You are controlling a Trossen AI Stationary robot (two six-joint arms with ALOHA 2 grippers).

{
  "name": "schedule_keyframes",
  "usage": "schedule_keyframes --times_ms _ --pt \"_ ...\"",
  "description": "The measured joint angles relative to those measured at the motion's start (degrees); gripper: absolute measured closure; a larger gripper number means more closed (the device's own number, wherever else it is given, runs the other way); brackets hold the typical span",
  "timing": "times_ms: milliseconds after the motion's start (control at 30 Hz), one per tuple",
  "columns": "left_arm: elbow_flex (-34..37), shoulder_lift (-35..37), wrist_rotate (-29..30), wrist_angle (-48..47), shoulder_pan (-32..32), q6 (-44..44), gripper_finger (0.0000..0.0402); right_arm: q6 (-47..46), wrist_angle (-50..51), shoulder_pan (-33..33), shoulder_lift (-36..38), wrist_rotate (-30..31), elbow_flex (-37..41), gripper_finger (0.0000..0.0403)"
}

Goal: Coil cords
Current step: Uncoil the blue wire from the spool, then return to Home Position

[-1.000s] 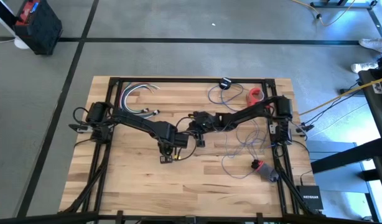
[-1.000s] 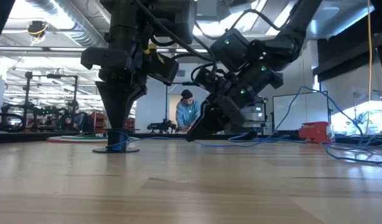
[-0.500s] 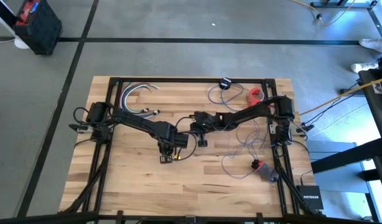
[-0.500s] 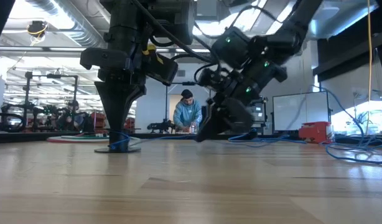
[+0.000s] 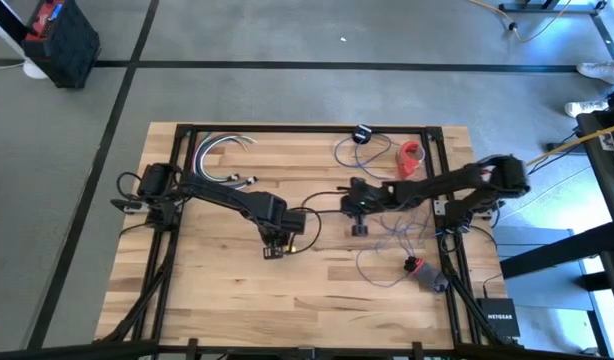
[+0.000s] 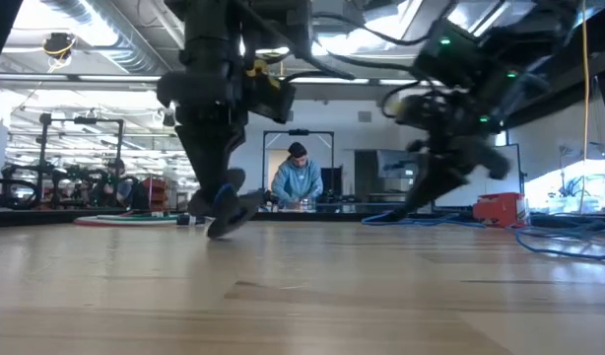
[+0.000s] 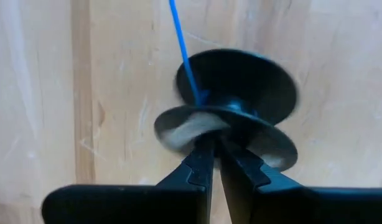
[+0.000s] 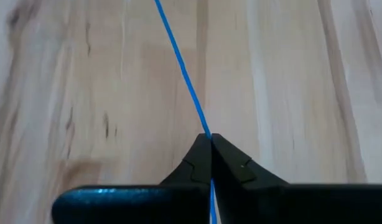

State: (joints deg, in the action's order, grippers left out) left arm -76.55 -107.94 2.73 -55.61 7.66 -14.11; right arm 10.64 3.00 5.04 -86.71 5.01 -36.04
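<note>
My left gripper (image 7: 211, 144) clamps the black spool (image 7: 236, 106) above the table (image 5: 227, 300); right of the spool, my right gripper (image 8: 209, 138) pinches the blue cord (image 8: 181, 68).

The tabletop (image 5: 217, 290) is pale wood planks with visible grain and a smooth, slightly shiny finish. The cord (image 8: 181, 68) looks like thin smooth blue plastic. The spool (image 7: 237, 99) looks like matt black plastic.
</note>
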Motion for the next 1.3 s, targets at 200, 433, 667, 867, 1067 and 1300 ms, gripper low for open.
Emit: schedule_keyframes --times_ms 200,433,667,867,1067,1300 --pt "0.42 -0.62 -2.38 -1.36 -0.14 1.65 0.038 -2.87 3.62 0.37 4.74 3.3 5.75 0.04" --pt "0.07 -0.01 -1.57 -1.06 -0.35 2.08 0.038 -2.91 0.22 0.28 5.07 4.76 6.24 0.0399" --pt "0.05 0.11 -1.12 -0.62 -0.52 2.37 0.038 -4.42 -2.34 0.24 5.12 3.87 6.26 0.0382" --pt "1.42 0.13 1.39 6.84 -0.53 5.33 0.038 -6.01 -1.35 0.22 5.16 5.51 5.84 0.0329" --pt "3.92 0.11 1.53 16.69 -0.53 10.52 0.038 -6.87 21.53 0.22 11.43 1.44 -1.37 0.0282" --pt "6.2 0.13 1.87 25.22 -0.53 13.81 0.038 -9.08 21.51 0.17 31.07 2.13 3.18 0.0277"
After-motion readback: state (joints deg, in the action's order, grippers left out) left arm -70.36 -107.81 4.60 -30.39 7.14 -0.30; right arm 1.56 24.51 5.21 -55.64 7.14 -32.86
